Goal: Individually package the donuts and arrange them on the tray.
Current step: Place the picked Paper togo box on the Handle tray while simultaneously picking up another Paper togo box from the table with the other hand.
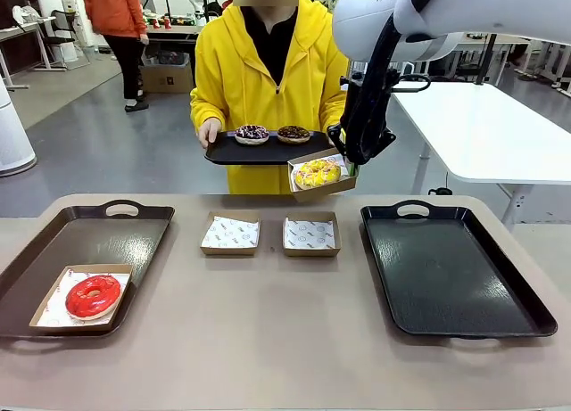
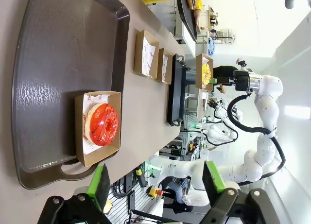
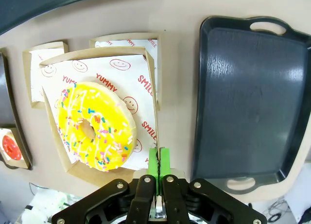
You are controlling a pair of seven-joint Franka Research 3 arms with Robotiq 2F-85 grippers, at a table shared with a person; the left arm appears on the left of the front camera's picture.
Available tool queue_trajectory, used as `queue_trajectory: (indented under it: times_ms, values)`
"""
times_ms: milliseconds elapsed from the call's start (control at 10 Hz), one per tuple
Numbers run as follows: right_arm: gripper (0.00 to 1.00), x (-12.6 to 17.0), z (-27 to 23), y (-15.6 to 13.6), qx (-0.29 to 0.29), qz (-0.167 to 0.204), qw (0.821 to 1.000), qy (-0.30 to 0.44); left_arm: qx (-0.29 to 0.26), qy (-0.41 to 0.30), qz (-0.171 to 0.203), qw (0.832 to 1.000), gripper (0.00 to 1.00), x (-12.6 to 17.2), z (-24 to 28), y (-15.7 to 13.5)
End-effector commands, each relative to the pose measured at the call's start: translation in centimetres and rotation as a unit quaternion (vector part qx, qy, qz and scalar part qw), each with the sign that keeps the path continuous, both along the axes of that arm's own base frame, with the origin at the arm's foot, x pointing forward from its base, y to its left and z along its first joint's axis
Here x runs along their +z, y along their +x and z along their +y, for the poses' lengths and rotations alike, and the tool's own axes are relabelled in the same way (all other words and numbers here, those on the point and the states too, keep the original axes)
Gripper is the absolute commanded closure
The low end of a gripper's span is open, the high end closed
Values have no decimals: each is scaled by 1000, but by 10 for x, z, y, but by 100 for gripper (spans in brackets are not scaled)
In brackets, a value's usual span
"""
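Note:
My right gripper (image 1: 351,165) is shut on the right edge of a paper-lined cardboard box (image 1: 321,193) that holds the yellow sprinkled donut (image 1: 318,172), up in the air near the person's tray. In the right wrist view the gripper's (image 3: 159,162) green pads pinch the box wall beside the yellow donut (image 3: 95,126). The glossy red donut (image 1: 93,296) lies in its box on the brown tray (image 1: 116,233) at the left. Two chocolate donuts (image 1: 252,134) (image 1: 293,134) sit on a black tray (image 1: 268,152) held by the person. My left gripper (image 2: 155,185) hangs open beyond that tray's edge, the red donut (image 2: 101,124) ahead of it.
Two paper-lined boxes (image 1: 229,250) (image 1: 311,252) with nothing in them stand mid-table. A bare black tray (image 1: 446,268) lies at the right, below the held box. The person in yellow stands at the far edge, hands on their tray.

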State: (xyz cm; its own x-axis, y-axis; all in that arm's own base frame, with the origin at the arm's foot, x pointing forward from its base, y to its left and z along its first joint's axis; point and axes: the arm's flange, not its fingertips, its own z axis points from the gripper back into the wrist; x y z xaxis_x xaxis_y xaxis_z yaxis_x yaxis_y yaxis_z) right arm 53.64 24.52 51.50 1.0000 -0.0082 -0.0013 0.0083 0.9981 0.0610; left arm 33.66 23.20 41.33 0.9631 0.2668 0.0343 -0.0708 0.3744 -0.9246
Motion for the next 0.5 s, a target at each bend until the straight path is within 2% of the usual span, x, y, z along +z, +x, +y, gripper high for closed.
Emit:
queue_trajectory:
  times_ms: [0, 200, 400]
  values:
    - [99, 7, -18, -14, 16, -3, 1000, 9, 1, 20, 11, 1000, 0, 15, -13, 16]
    - [99, 15, -61, -45, -5, -6, 1000, 4, -46, 67, 25, 996, 0, 48, -54, 62]
    - [99, 13, -104, -82, -9, -1, 1000, 11, -66, 109, 29, 991, 0, 81, -100, 99]
